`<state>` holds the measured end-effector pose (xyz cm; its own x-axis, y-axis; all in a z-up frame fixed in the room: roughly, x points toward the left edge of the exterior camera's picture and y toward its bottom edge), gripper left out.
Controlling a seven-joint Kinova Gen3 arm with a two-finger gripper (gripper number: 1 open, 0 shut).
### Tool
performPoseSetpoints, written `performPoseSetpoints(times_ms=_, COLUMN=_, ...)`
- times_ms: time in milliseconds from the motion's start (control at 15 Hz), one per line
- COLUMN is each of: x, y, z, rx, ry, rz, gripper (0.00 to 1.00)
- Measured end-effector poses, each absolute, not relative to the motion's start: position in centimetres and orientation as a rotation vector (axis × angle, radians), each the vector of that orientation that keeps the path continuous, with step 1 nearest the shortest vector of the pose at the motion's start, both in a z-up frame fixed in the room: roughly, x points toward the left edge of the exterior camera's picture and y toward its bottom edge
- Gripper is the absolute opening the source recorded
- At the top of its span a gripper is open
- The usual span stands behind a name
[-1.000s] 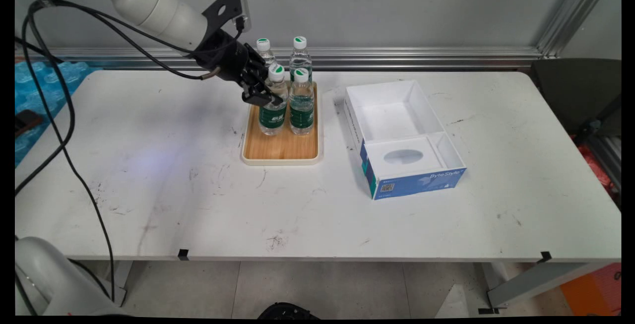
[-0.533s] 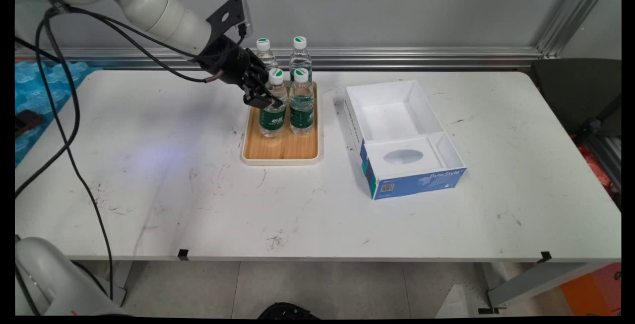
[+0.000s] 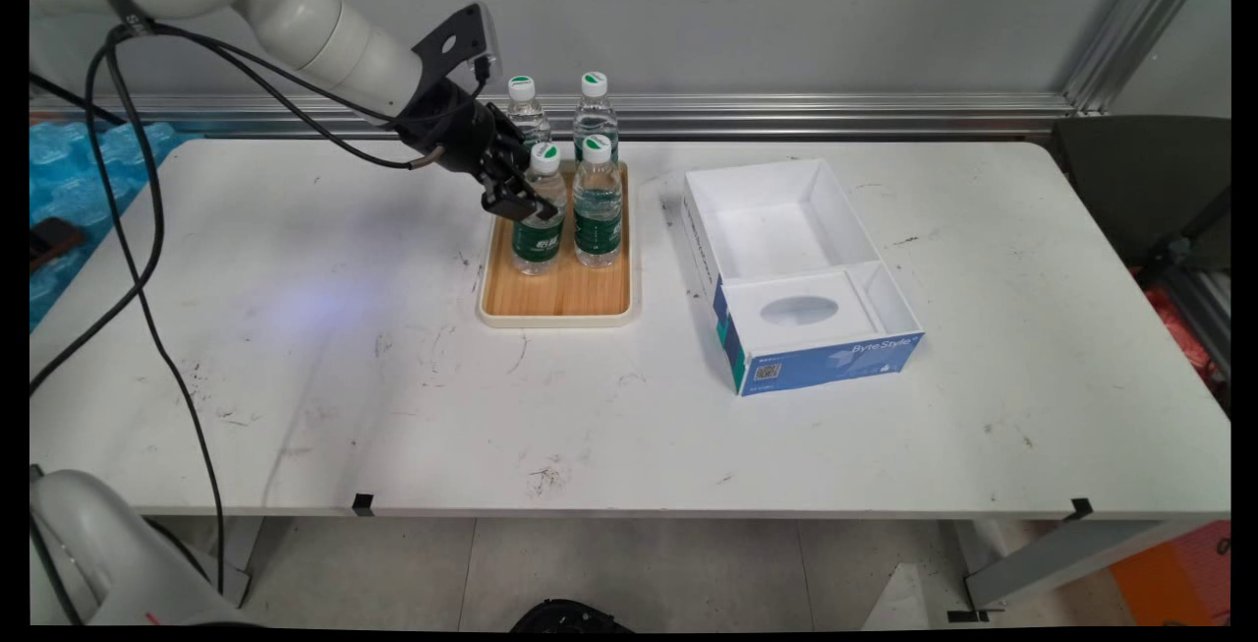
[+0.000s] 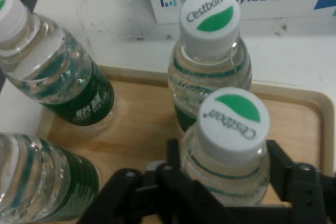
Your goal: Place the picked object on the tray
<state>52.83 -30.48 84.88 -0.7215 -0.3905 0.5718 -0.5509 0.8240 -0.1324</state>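
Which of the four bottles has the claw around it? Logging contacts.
The front-left bottle on the tray: the claw straddles its neck; the other three stand free.

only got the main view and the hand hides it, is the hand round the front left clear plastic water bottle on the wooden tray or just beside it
observer: Round it. The hand has its black fingers on either flank of the clear plastic water bottle, just under its white and green cap.
operator: any gap
observer: None shows; both fingers sit against the bottle.
operator: what's past it
observer: A second capped bottle, then the cream rim of the wooden tray.
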Motion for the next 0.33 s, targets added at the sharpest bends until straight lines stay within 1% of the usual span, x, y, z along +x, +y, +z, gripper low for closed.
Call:
performPoseSetpoints(times_ms=67, x=52.91, y=-30.55, z=84.76, rx=0.695, ry=-2.468, rz=0.397, gripper=1.0)
performPoseSetpoints(times_ms=333, x=53.17, y=-30.61, z=84.43, rx=0.711, ry=-2.468, rz=0.388, gripper=1.0)
